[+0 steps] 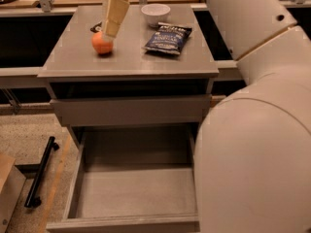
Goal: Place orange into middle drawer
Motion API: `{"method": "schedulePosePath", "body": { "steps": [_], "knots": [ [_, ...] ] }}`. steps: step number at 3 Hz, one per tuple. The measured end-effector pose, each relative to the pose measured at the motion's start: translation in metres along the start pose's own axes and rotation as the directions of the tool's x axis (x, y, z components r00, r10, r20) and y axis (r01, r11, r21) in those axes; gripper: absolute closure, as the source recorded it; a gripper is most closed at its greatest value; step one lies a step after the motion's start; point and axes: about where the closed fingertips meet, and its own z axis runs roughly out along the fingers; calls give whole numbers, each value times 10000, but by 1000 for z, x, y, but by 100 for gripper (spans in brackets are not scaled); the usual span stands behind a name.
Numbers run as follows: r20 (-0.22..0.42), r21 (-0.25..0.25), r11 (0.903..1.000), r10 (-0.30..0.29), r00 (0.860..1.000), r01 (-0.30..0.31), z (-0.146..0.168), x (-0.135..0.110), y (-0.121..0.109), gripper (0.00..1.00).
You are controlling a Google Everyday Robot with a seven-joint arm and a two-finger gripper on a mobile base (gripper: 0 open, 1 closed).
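The gripper (112, 32) hangs directly over the orange (101, 44), far left on the counter (131, 62); its grip cannot be told. The middle drawer (131, 194) stands open below.
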Motion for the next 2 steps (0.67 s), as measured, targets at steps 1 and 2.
{"method": "schedulePosePath", "body": {
  "steps": [1, 2],
  "knots": [
    [-9, 5, 10000, 15, 10000, -15, 0, 1, 0, 0],
    [3, 81, 9989, 452, 9990, -453, 15, 5, 2, 0]
  ]
}}
